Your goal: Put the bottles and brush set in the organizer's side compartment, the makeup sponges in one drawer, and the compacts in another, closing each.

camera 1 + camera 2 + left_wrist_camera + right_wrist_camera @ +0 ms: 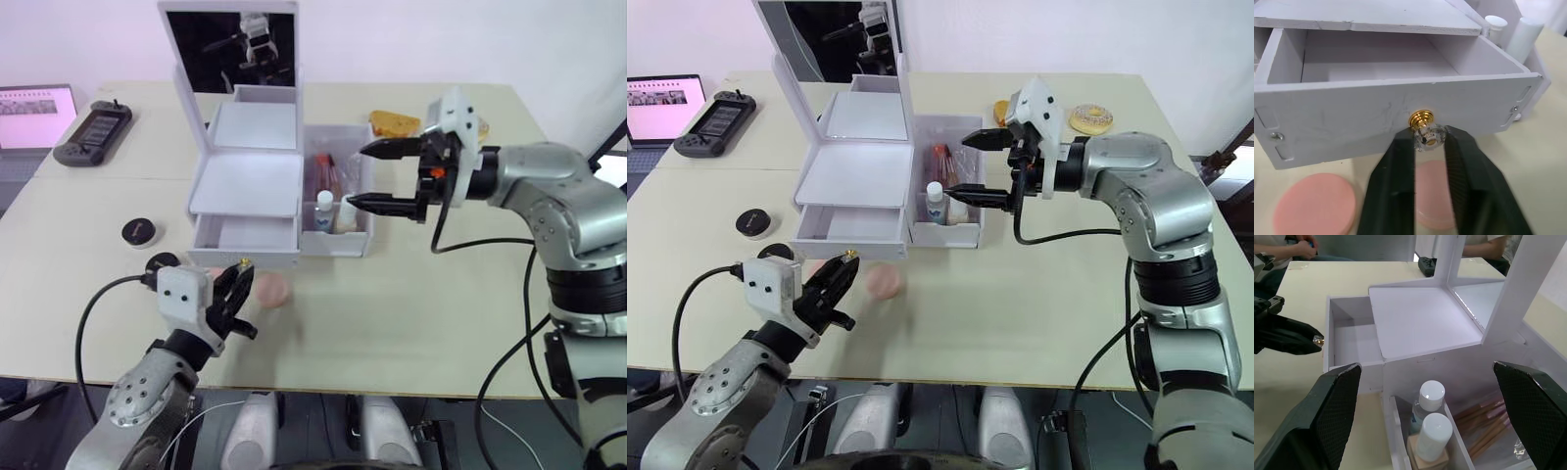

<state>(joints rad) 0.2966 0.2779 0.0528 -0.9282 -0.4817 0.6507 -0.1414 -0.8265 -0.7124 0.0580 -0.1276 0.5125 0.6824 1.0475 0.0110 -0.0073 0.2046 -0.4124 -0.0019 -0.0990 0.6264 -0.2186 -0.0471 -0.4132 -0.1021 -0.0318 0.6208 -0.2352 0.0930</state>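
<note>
We record a pale beige table (411,323) in two joined sections against a white wall. Centre far: a white organizer (247,186) with an upright mirror (231,51); its lower drawer (245,238) is pulled out and bare inside. Its side compartment (338,201), on the right, holds two white-capped bottles (1431,423) and a brush set (1488,418). The left gripper (1427,147) pinches the drawer's gold and clear knob (1425,129). The right gripper (382,176) hangs spread wide over the side compartment. Two pink makeup sponges (1315,208) lie just near of the drawer front. Two black compacts (141,231) sit left of the drawer. Far left: a handheld game console (93,132) and a laptop (34,117). Far right: a slice of bread and a ring-shaped doughnut-like item (1089,118).
</note>
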